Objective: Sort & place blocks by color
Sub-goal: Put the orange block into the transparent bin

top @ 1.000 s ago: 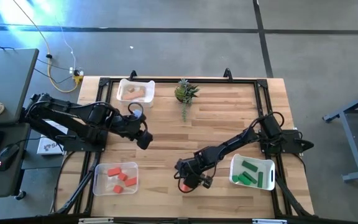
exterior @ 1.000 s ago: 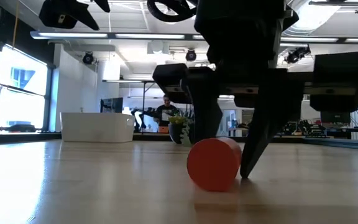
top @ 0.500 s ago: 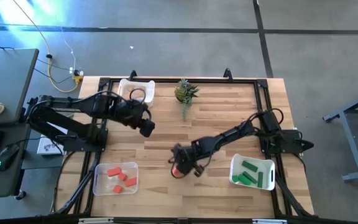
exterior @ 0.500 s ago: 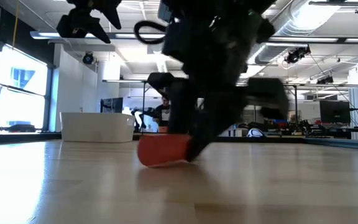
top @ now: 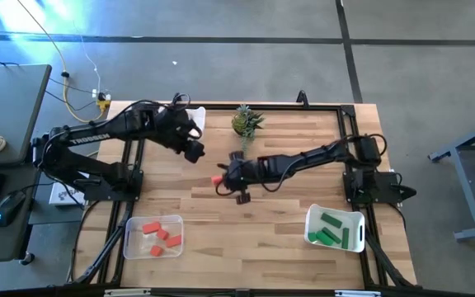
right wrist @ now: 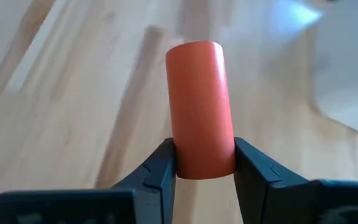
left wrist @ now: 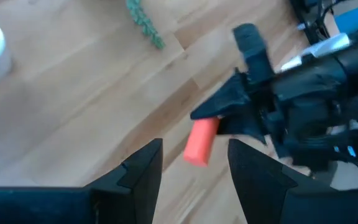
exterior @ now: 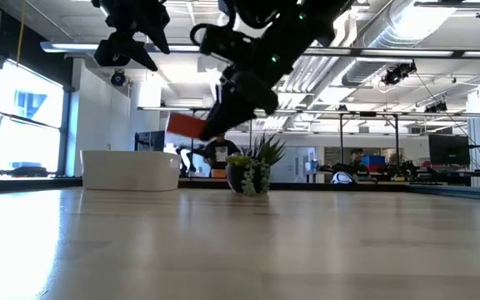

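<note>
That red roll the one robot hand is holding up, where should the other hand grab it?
Probably on the free end. The right gripper pinches one end of the red block, a round stick held above the table, so the other end pokes out bare. The open left gripper could close its fingers across those curved sides from that end.

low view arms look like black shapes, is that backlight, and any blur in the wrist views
Low view: yes, bright ceiling lights and windows behind leave both arms as silhouettes; only the red-orange block keeps colour. Left wrist view: the right gripper is soft and smeared. Right wrist view: block fairly sharp, table behind blurred.
</note>
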### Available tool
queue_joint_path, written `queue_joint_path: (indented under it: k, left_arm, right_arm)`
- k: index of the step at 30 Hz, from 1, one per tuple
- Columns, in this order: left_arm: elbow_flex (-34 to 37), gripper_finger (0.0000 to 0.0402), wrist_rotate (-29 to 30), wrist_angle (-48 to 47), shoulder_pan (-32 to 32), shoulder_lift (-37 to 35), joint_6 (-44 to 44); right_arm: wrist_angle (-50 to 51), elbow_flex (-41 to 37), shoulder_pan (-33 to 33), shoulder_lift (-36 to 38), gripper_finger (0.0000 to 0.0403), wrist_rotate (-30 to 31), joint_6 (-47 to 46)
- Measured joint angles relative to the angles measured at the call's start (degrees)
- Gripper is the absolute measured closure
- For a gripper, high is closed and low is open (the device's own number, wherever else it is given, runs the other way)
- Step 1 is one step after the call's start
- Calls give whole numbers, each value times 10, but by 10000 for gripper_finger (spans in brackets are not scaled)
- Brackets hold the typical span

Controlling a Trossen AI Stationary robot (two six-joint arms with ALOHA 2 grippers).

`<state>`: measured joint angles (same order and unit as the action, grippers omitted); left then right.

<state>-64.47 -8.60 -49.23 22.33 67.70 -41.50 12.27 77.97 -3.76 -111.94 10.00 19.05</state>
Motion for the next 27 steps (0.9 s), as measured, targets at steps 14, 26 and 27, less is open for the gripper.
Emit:
queue_joint_path:
  k: [14,26,27]
  left_arm:
    - [0,233,-37,57,28,0,44]
    - [0,233,-28,61,48,0,93]
    - [0,233,-29,59,51,0,96]
  right_arm:
    - [7,114,38,13,307,108,-77]
    - [50,154,47,12,307,115,-88]
    - [51,155,47,12,307,117,-94]
